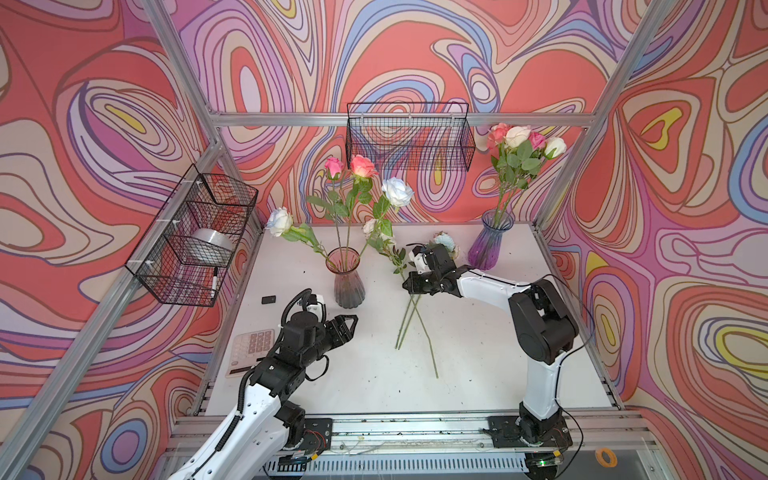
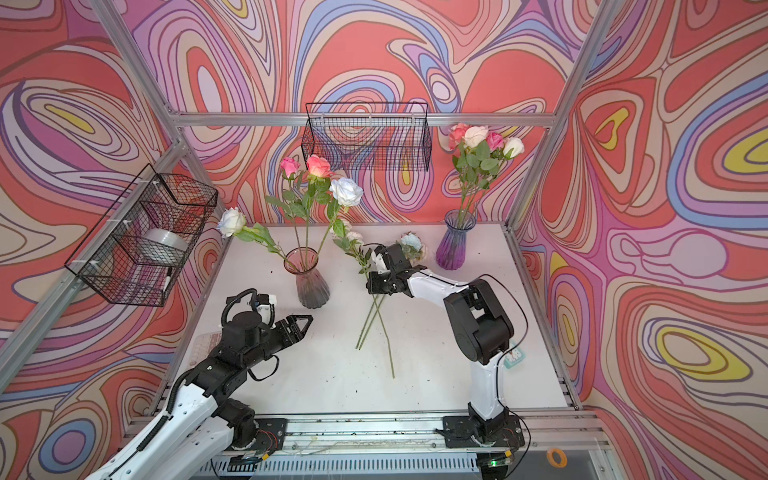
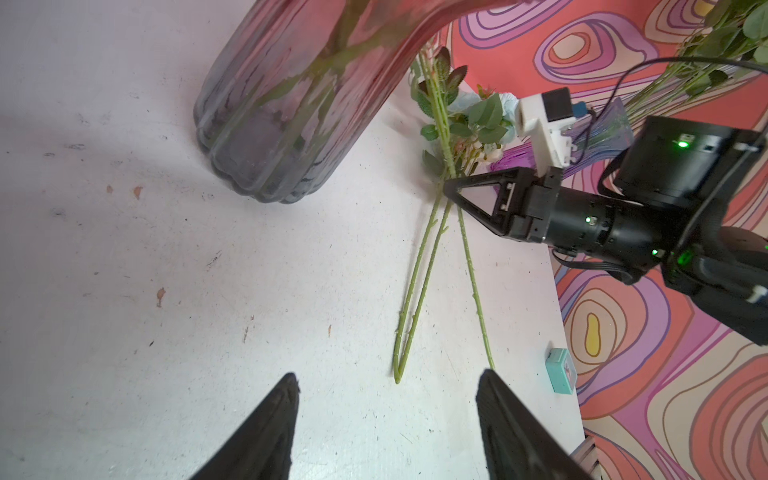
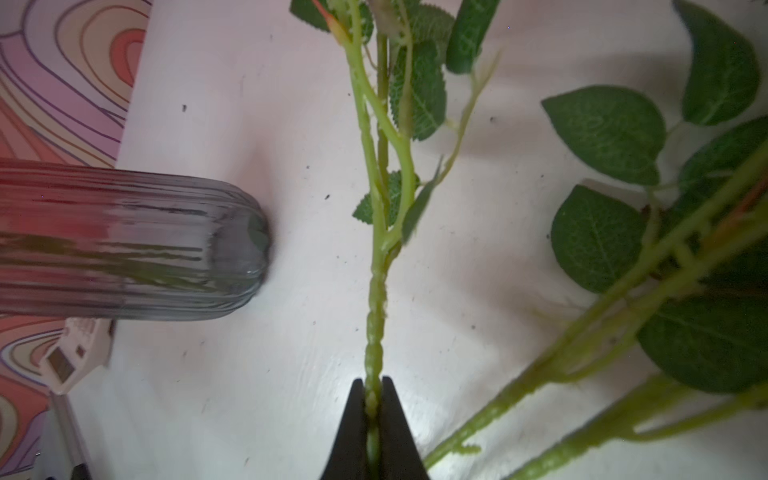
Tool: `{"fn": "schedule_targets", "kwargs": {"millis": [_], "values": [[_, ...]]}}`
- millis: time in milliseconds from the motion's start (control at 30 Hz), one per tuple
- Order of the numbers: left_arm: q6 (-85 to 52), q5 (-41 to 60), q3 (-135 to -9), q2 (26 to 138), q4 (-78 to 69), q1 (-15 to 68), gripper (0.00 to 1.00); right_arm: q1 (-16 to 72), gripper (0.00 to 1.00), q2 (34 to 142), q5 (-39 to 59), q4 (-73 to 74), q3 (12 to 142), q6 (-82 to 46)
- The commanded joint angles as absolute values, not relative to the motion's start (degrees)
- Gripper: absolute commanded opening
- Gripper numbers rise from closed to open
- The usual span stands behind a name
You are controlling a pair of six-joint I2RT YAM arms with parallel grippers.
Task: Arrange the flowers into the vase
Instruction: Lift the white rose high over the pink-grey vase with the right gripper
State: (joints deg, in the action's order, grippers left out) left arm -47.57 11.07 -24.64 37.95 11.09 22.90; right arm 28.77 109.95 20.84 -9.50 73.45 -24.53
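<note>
Flower stem (image 4: 375, 316) sits pinched between right gripper (image 4: 372, 384) jaws.

The right arm (image 1: 482, 282) hid a small part of the pale blue bloom (image 1: 442, 241) in both top views; the left arm (image 1: 299, 332) covered part of the calculator (image 1: 253, 344). The pink vase (image 4: 124, 245) was blurred and cut off in the right wrist view

Glossy ribbed glass vase (image 1: 350, 282) on matt table (image 1: 478, 353).
</note>
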Motion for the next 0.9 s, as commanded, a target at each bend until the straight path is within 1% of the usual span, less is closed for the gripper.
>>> {"fn": "schedule_targets", "kwargs": {"millis": [0, 133, 233, 433, 567, 667, 800, 867], "values": [[-46.29, 9.49, -26.78, 36.92, 13.49, 22.95, 0.69, 27.37, 0.0, 102.96, 23.84, -1.54, 67.5, -30.63], [-45.44, 7.82, -27.2, 35.16, 14.76, 22.98, 0.7, 26.23, 0.0, 93.43, 22.96, 5.52, 57.29, -33.64], [-45.76, 5.3, -26.56, 33.17, 14.12, 22.95, 0.71, 26.34, 0.0, 85.16, 22.18, 19.18, 45.72, -36.63], [-47.3, 1.52, -23.61, 28.13, 8.15, 22.88, 0.73, 26.47, 0.0, 68.97, 15.11, 32.12, 33.32, -33.93], [-47.99, -0.72, -22.19, 24.54, 5.83, 22.94, 0.73, 26.94, 0.0, 60.74, 10.74, 34.21, 31.73, -29.2], [-48.24, -2.47, -21.46, 21.69, 5.48, 22.86, 0.74, 27.16, 0.0, 56.98, 8.97, 36.94, 33.15, -26.89], [-48.26, -5.01, -21.34, 18.66, 7.07, 22.91, 0.75, 28.78, 0.0, 57.62, 9.75, 41.76, 38.47, -25.46], [-48.56, -6.66, -21.68, 17.36, 8.8, 22.93, 0.75, 31.5, 0.0, 59.94, 9.56, 45.32, 41.93, -23.39]]}}
